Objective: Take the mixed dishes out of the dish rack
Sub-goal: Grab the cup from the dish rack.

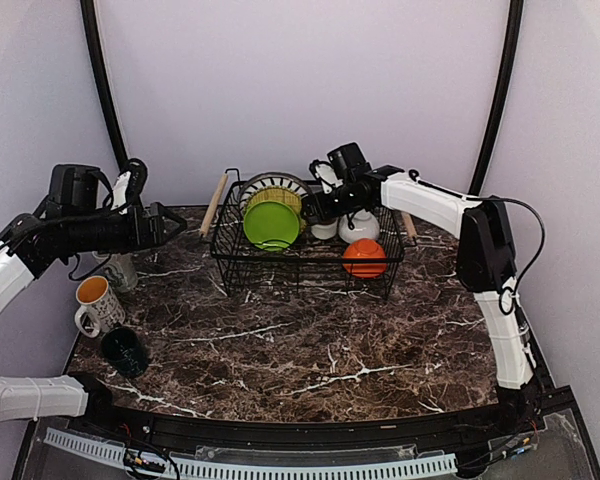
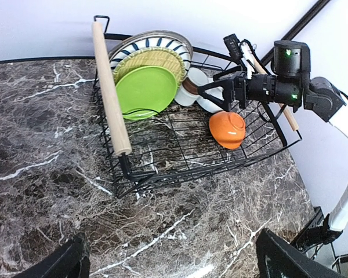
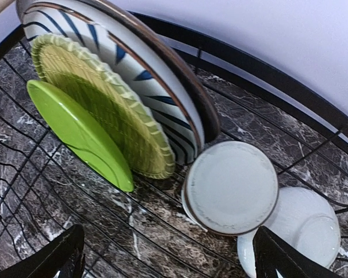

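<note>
right gripper (image 3: pixel 169 237): jaws spread, empty | upturned cup (image 3: pixel 231 188) just ahead of it | left gripper (image 1: pixel 177 224): spread, empty | rack (image 1: pixel 300 272) ahead, apart

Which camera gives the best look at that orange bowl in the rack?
The left wrist view: the orange bowl shows large and whole, sitting in the dish rack. The top external view shows it too, but smaller and partly behind the rack's wires. The right wrist view does not catch it at all.
</note>
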Controlling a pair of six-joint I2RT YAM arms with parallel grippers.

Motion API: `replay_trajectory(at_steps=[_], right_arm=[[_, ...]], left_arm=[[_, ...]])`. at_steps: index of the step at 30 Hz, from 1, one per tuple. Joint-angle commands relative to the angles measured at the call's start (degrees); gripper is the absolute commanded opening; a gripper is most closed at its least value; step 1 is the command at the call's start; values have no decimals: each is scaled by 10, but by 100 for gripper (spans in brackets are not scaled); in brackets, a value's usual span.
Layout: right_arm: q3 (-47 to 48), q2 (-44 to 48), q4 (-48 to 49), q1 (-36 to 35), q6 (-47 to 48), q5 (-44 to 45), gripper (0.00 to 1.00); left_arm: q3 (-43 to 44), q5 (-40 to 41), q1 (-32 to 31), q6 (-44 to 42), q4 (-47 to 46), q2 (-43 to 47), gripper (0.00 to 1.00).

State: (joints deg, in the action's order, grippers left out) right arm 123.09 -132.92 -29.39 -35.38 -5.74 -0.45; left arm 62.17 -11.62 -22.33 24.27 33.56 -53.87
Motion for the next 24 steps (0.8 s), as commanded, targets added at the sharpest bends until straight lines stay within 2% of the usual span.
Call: replay_trajectory(at_steps=[1, 13, 17, 24], right_arm=[[28, -16, -32, 22, 29, 24, 99], [125, -105, -33, 32, 53, 37, 98], [125, -114, -8, 33, 54, 29, 86], [132, -116, -1, 33, 62, 22, 60]], left_arm=[[7, -72, 3, -42, -35, -20, 99], [-16, -127, 4, -15, -76, -25, 99], [-22, -137, 4, -6, -87, -26, 99], [-29, -139, 4, 7, -89, -24, 99]])
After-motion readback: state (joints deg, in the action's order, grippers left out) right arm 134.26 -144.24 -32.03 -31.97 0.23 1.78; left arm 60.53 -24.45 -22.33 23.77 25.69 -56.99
